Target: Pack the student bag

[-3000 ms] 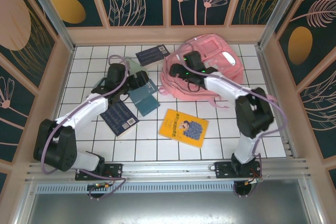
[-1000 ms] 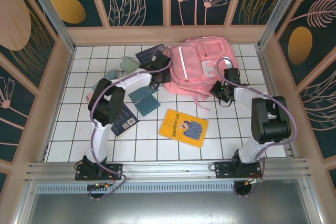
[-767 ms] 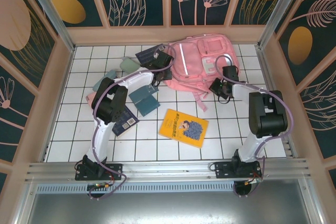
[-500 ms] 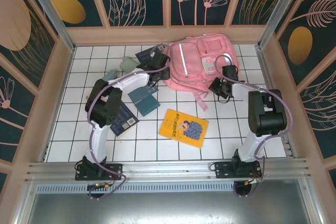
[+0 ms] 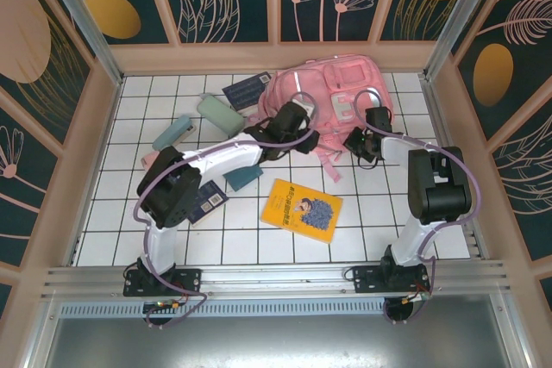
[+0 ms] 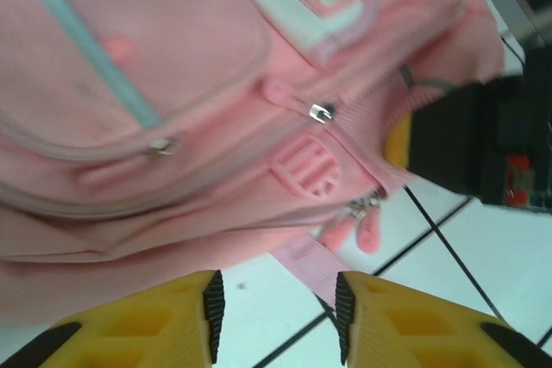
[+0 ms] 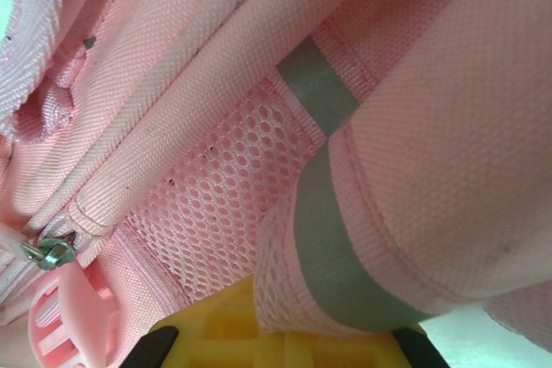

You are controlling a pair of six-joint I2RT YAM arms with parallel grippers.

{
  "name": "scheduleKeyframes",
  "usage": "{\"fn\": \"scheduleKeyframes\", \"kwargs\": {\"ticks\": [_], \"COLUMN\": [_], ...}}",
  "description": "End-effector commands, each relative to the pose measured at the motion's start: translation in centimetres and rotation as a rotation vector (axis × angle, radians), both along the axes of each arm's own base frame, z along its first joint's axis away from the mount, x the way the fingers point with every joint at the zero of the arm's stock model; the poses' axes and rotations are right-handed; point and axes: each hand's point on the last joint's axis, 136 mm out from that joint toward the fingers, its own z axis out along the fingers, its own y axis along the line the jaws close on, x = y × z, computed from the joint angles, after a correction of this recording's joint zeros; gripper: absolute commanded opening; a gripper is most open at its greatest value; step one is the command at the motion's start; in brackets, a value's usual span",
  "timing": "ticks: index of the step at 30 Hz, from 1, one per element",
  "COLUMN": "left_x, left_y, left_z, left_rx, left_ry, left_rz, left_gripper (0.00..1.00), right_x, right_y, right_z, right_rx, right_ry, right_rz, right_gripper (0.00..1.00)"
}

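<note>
At the back of the tiled table [image 5: 172,230], a bit right of centre, the student bag [image 5: 332,96] is lying flat with its front pockets facing up and one pink strap [image 5: 329,166] trailing onto the tiles. The left gripper [image 5: 291,118] is hovering over the bag's near left edge. From the left wrist cam its yellow fingers [image 6: 147,327] sit partway apart with nothing between them, just tile and a bit of strap underneath, and two zip pulls [image 6: 323,111] are in plain sight on the bag. The right gripper [image 5: 360,142] is at the bag's near right corner, and in the right wrist view it's pinched closed on pink fabric with a grey band running across it. A yellow book [image 5: 302,209] lies nearer the arms, apart from the bag, and a dark blue book [image 5: 248,90] sits just beside the bag's far left corner.
</note>
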Motion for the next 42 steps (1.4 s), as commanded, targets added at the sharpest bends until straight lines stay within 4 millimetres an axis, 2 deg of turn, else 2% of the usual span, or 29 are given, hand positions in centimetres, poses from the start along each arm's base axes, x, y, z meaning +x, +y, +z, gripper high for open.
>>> {"fn": "scheduleKeyframes", "kwargs": {"ticks": [1, 6, 15, 30, 33, 36, 37, 39, 42], "left_x": [-0.9, -1.7, -0.4, 0.6, 0.8, 0.7, 0.7, 0.8, 1.0], "left_y": [-2.5, -4.8, -6.6, -6.2, -6.2, -5.9, -5.9, -5.7, -5.7], "left_z": [-1.7, -4.4, -7.4, -12.5, -13.1, -13.4, -13.2, -12.6, -10.1], "left_rx": [0.035, 0.124, 0.193, 0.325, 0.340, 0.349, 0.350, 0.343, 0.303], "left_ry": [-0.007, -0.023, -0.022, 0.002, 0.002, 0.009, 0.008, 0.001, -0.027], "left_rz": [-0.105, -0.167, -0.187, -0.184, -0.178, -0.179, -0.173, -0.159, -0.135], "left_gripper": [0.37, 0.37, 0.35, 0.34, 0.24, 0.04, 0.00, 0.00, 0.00], "right_x": [0.2, 0.2, 0.1, 0.0, -0.1, -0.1, -0.1, -0.1, -0.1], "right_y": [0.7, 0.8, 1.0, 1.2, 1.2, 1.2, 1.1, 1.0, 0.8], "right_z": [0.3, 0.1, -0.1, 0.1, 0.1, 0.2, 0.3, 0.5, 0.8], "right_rx": [0.039, 0.048, 0.060, 0.069, 0.073, 0.069, 0.067, 0.061, 0.058], "right_ry": [0.007, 0.017, 0.026, 0.026, 0.028, 0.025, 0.022, 0.018, 0.012], "right_rz": [0.006, 0.006, 0.007, 0.009, 0.010, 0.008, 0.008, 0.004, -0.001], "right_gripper": [0.00, 0.00, 0.00, 0.00, 0.00, 0.00, 0.00, 0.00, 0.00]}}
